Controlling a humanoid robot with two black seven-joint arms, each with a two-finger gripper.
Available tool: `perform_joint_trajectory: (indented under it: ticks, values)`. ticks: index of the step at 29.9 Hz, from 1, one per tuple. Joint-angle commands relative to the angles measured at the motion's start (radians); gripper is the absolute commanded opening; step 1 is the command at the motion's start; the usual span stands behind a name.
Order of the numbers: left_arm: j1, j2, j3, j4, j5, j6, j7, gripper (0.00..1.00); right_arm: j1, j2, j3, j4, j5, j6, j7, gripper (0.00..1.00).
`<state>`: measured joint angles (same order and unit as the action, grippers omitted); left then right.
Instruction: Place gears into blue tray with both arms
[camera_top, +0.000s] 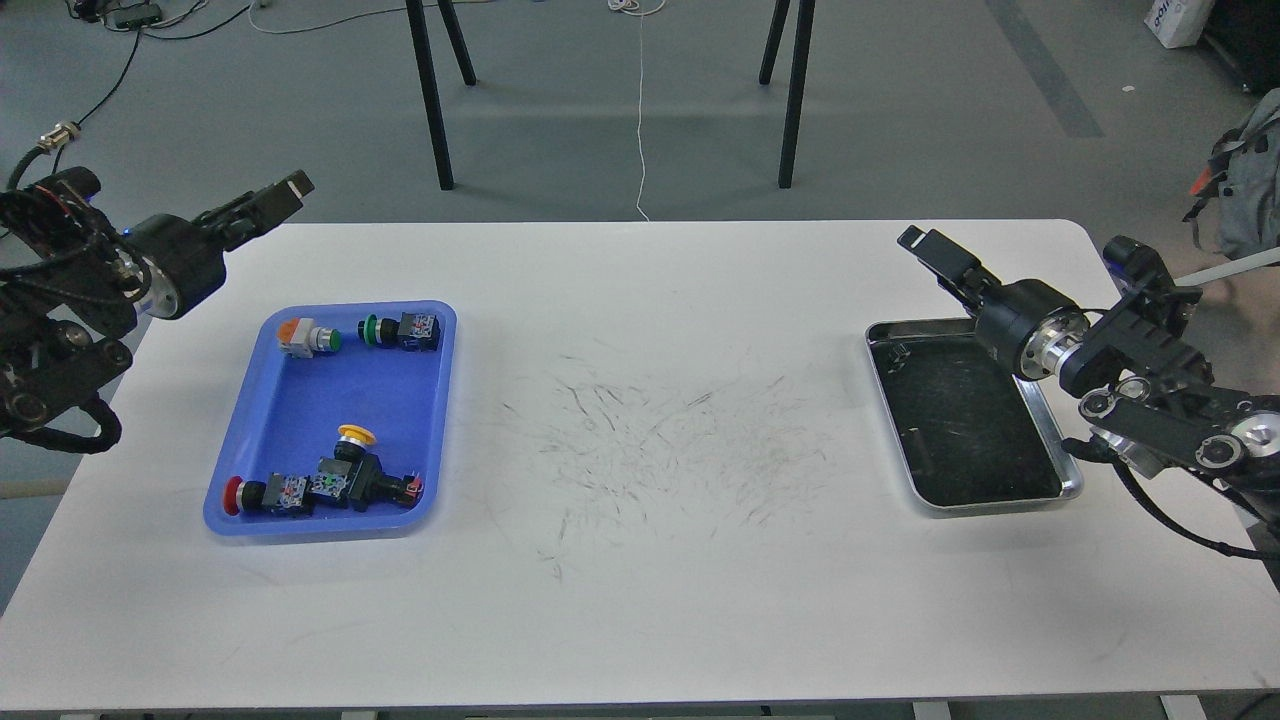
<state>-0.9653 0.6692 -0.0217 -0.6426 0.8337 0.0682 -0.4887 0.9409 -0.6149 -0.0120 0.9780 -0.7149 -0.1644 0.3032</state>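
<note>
The blue tray (300, 405) lies on the left of the white table and holds several push-button switches (322, 487). No gears show in this view. My left gripper (285, 192) hangs above the table's far left edge, behind the blue tray and well clear of it. Its fingers read as one dark bar. My right gripper (922, 243) hovers just beyond the far corner of the silver tray (1072, 488). It points to the far left, and its fingers cannot be told apart. Nothing is seen held in either gripper.
The silver tray's dark, scratched bottom shows only small specks near its far left corner. My right arm's forearm (1150, 390) overhangs that tray's right rim. The table's middle (650, 440) is scuffed. Black stand legs (435, 100) rise behind the table.
</note>
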Motion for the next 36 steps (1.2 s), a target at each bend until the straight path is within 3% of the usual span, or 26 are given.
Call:
perform_joint_trajectory:
  ticks: [1,6,10,19,25,30,36]
  values:
    - [-0.012,-0.009,-0.039,0.004,-0.103,-0.022,0.000,0.82,0.050,-0.037,-0.071,-0.004,-0.001,0.057,-0.004,0.93]
    - [-0.030,-0.072,-0.113,0.020,-0.203,-0.039,0.000,0.88,0.116,-0.052,-0.192,-0.016,-0.003,0.118,-0.025,0.93]
    - [-0.030,-0.095,-0.181,0.055,-0.275,-0.111,0.000,0.93,0.160,-0.069,-0.292,-0.056,-0.001,0.152,-0.032,0.93]
    - [-0.032,-0.157,-0.285,0.139,-0.439,-0.217,0.000,0.95,0.207,-0.003,-0.411,-0.217,-0.040,0.203,-0.035,0.92]
    - [-0.013,-0.154,-0.282,0.123,-0.504,-0.431,0.000,0.97,0.207,0.081,-0.454,-0.321,-0.097,0.204,-0.032,0.92]
    - [-0.010,-0.120,-0.271,0.098,-0.443,-0.557,0.000,1.00,0.207,0.132,-0.476,-0.364,-0.106,0.204,-0.029,0.92]
    - [-0.021,-0.091,-0.288,0.107,-0.304,-0.557,0.000,1.00,0.204,0.167,-0.477,-0.407,-0.144,0.204,-0.024,0.92]
